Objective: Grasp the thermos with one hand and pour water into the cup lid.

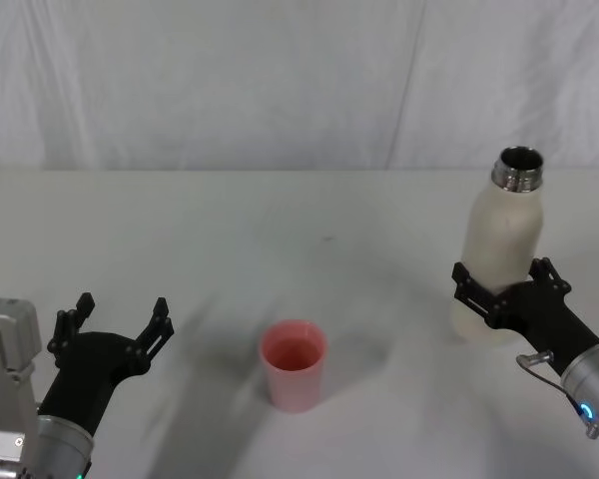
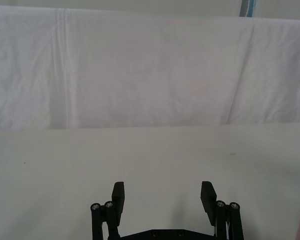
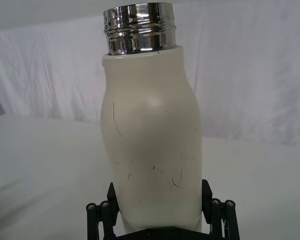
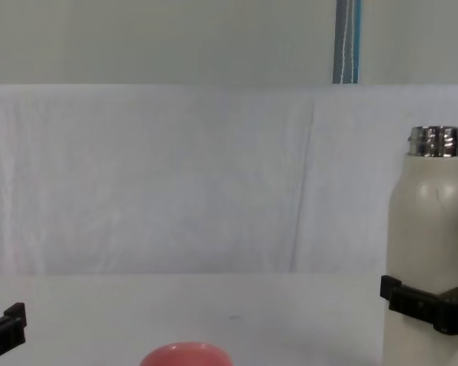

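Here, right of frame, the right tool [image 1: 506, 282] clamps the lower body of the upright thermos [image 1: 501, 239] w/ open steel neck: rigid, smooth, prob. heavy w/ water; mid-body hold suits tilting toward the cup lid [image 1: 294, 364], bottom centre.

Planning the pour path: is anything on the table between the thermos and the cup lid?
Nothing: the head view shows bare table between the thermos and cup lid.

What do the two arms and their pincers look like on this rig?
Both end in a black pincer with angular claw-like fingers on linked bars with small silver pivot pins: left pincer, right pincer. Behind each sits a silver-grey wrist section; the left also has a pale grey block, the right a thin looped cable and a blue-green light.
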Available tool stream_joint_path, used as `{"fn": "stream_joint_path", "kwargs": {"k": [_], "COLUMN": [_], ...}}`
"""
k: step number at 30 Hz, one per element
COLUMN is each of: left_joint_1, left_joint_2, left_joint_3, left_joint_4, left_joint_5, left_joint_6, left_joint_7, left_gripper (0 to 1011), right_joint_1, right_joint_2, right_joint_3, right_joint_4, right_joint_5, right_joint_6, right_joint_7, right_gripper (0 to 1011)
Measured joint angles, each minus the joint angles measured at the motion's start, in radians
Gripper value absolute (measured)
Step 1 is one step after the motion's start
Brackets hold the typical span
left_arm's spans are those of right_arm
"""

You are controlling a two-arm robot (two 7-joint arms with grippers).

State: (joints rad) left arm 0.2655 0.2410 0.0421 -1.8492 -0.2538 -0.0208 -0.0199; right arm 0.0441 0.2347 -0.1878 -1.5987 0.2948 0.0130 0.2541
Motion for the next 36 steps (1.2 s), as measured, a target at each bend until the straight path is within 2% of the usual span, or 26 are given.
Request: {"fn": "stream_joint_path", "kwargs": {"k": [10,27,36], "left_joint_1": [0.0,0.0,0.0], "left_joint_2": [0.0,0.0,0.0], "left_joint_3": [0.0,0.0,0.0], "left_joint_4": [0.0,0.0,0.0], "left_joint_5": [0.0,0.0,0.0], "left_joint_6": [0.0,0.0,0.0], "left_joint_7": [0.0,0.0,0.0], "left_gripper": [1001,1001,1001], "right_joint_1": [0.049,0.127,0.151], "right_joint_2": [-0.002,-0.039,-0.045], "right_joint_3": [-0.018,-0.048,-0.061], "right_joint_4": [0.064,0.174,0.207], "right_joint_5": [0.001,0.007,0.001], "right_joint_6": [-0.012,-0.057,-0.063], "right_joint_7": [0.009,0.018,0.024], "right_gripper": [969,969,969]}}
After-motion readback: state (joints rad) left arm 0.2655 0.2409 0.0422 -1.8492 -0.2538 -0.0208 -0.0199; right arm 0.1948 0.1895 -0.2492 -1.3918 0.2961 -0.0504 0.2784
